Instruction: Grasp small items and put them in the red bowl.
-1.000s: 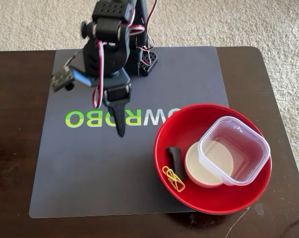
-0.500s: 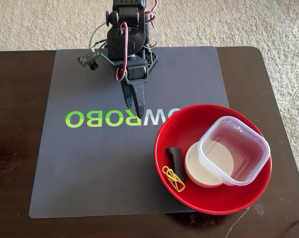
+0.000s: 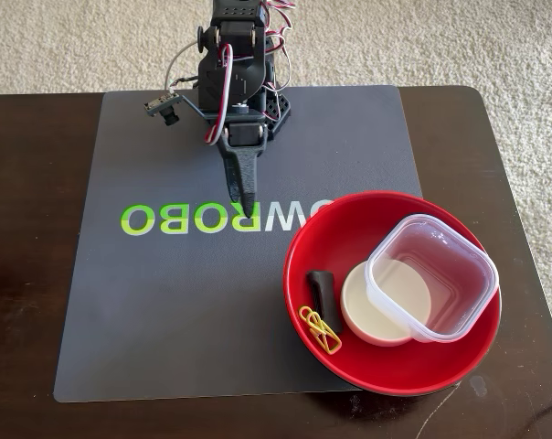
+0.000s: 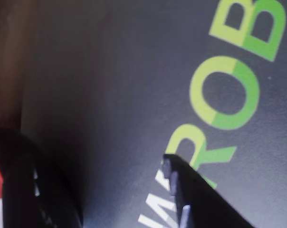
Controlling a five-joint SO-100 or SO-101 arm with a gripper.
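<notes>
The gripper [image 3: 247, 208], jaws narrow and empty, hangs up-left of the red bowl [image 3: 349, 366] over the mat [image 3: 166, 302].

This looks like a home, probably a living room. A dark wooden table [image 3: 20, 274] with rounded corners stands on pale, looped carpet [image 3: 75, 41], which fills the fixed view from 10 o'clock over 12 to 3. The tabletop shows scuffs near 5 o'clock. A grey mat [image 3: 166, 311] with green and white letters covers most of it, and household pieces sit at 4 o'clock: a red bowl [image 3: 349, 361] and a plastic tub [image 3: 463, 306].
</notes>
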